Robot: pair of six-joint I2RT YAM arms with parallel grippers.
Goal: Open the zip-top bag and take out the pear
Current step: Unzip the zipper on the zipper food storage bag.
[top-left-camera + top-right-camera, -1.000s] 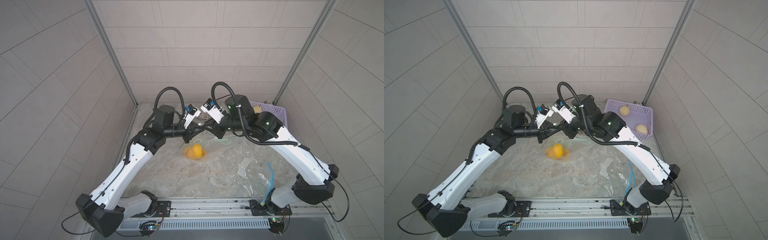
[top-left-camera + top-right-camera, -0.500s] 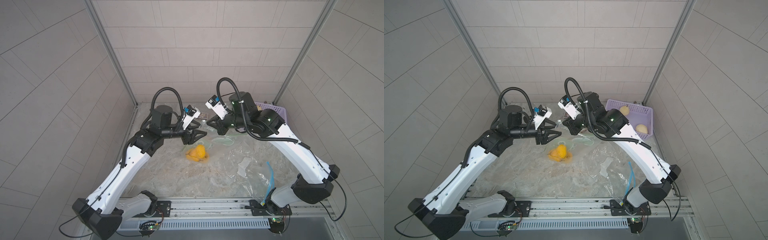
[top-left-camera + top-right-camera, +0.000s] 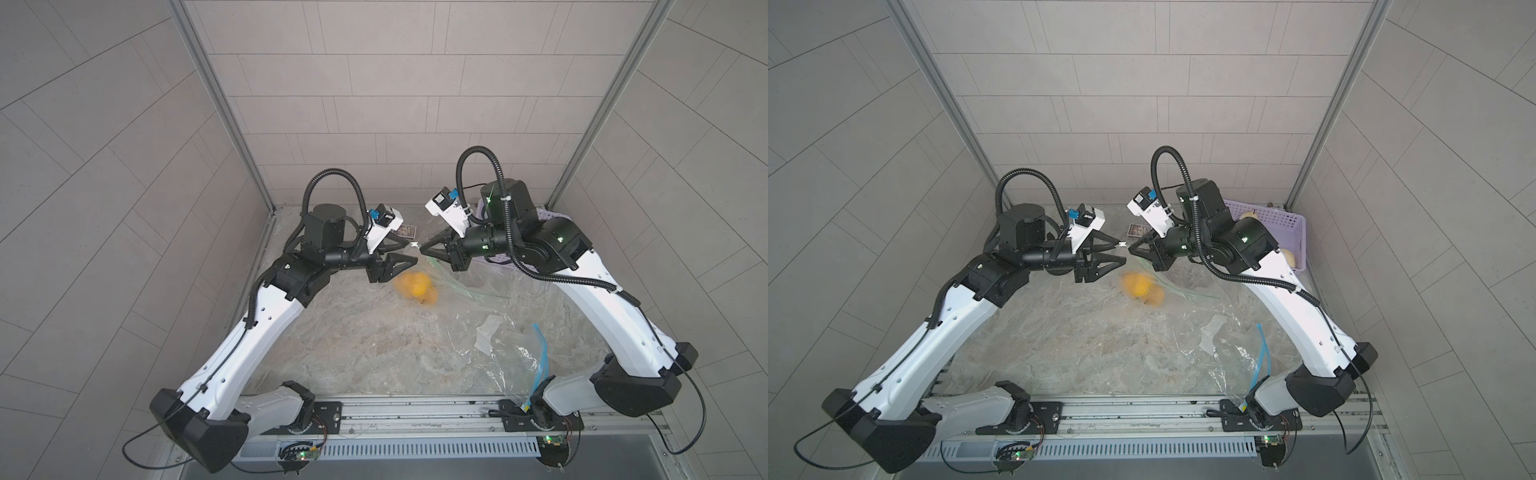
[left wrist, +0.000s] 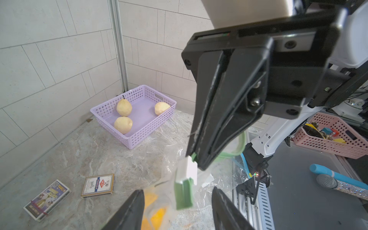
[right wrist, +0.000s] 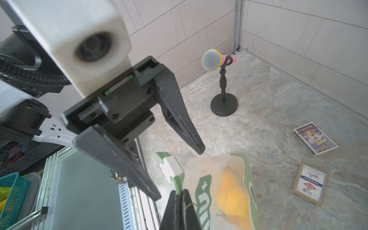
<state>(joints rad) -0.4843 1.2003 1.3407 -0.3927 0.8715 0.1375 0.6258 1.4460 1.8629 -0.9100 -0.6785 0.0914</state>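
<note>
My right gripper (image 3: 423, 249) is pinched fully shut on the top edge of the bag (image 5: 209, 169), right next to the white slider (image 5: 170, 167). Bag hangs from that pinch. My left gripper (image 3: 412, 252) is partly open, holding nothing. Slider sits between its fingertips, can't tell if touching. Pear (image 3: 415, 286) is inside the bag, low down, below both grippers, mid-rear of the table (image 3: 353, 340). Can't tell if it rests on the table.
</note>
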